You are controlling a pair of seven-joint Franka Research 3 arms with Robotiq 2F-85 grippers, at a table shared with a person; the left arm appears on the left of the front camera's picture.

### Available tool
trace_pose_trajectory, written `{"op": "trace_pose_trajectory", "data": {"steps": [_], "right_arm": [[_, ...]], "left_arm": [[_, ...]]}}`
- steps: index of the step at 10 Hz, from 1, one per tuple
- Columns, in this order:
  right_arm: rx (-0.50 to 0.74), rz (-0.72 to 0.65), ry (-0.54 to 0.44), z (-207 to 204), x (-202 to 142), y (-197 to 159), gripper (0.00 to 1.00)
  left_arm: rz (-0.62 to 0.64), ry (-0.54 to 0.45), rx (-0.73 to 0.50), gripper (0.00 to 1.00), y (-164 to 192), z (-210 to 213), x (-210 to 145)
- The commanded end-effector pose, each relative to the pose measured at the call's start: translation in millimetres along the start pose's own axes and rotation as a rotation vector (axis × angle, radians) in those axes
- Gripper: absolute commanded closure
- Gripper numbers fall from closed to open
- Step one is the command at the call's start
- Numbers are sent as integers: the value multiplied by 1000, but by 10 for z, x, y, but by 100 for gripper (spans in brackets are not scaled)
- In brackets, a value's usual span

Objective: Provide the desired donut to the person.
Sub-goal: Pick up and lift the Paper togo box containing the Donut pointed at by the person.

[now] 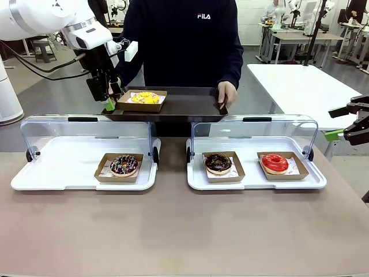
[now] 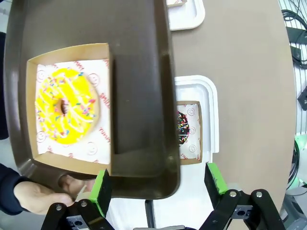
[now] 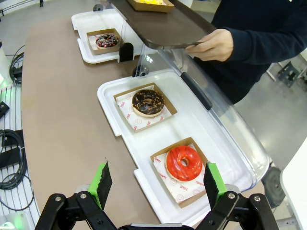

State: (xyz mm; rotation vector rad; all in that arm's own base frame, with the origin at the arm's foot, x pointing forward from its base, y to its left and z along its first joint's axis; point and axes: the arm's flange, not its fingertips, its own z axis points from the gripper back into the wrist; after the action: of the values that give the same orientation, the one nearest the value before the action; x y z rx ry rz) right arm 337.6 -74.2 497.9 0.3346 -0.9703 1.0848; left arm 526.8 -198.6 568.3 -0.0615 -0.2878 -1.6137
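The person (image 1: 184,40) in a black sweatshirt stands across the table (image 1: 173,236), holding a dark brown serving tray (image 1: 190,107) by both ends. The left gripper (image 1: 107,99) hangs at one end of that tray, just beside the person's hand (image 2: 41,196). Its green-padded fingers (image 2: 101,186) are spread wide with nothing pinched between them. We cannot tell whether a pad touches the tray's rim.

Seen from the left wrist, the yellow donut (image 2: 66,108) with coloured sprinkles lies just ahead of this gripper, off to the side of one finger. It sits in a shallow cardboard box (image 2: 72,51) resting on the serving tray. Farther ahead and lower, a chocolate donut with sprinkles (image 2: 183,128) sits in a white container (image 2: 211,96) on the table.

The right gripper (image 3: 157,187) hovers well apart from the serving tray, its fingers also spread and empty. Just ahead of it, in a second white container (image 3: 108,103) with a raised clear lid (image 3: 230,124), lies a red glazed donut (image 3: 183,163). A chocolate donut (image 3: 147,102) sits beyond that.
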Motion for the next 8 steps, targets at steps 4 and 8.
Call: {"op": "trace_pose_trajectory", "data": {"steps": [4,8], "right_arm": [[3,5,-32,-30,-19,-27,0],[3,5,-32,-30,-19,-27,0]], "left_arm": [[-2,5,17,0,22,4,0],[204,-101,8,0,-450,435,-511]]}}
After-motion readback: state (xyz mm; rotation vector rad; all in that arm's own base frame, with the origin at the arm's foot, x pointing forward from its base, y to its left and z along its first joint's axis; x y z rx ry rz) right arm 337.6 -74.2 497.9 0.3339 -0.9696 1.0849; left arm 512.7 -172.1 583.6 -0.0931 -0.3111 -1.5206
